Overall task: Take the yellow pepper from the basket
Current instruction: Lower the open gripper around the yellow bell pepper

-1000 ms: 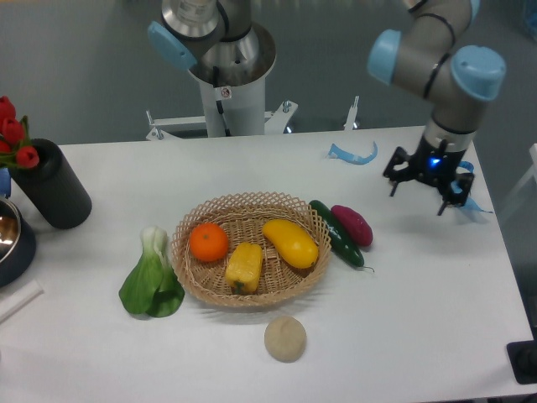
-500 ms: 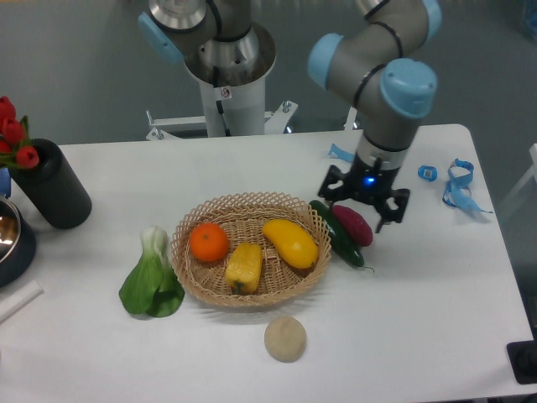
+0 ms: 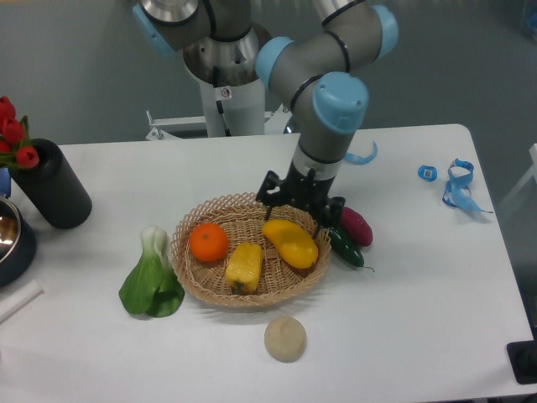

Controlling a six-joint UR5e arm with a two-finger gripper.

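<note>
- While the approach is under way, note the layout from the left: the orange (image 3: 208,242) sits at the left of the basket (image 3: 201,287), close beside the target.
- At basket centre, toward the front rim, the yellow pepper (image 3: 243,267) lies free and ungrasped.
- To its right rests the larger oval yellow fruit (image 3: 290,243); do not confuse them.
- Above that fruit, the gripper (image 3: 299,206) hovers empty, fingers spread apart.
- Judged next: shift left and forward, centre over the pepper, descend between its neighbours, then close across the lobes.
</note>
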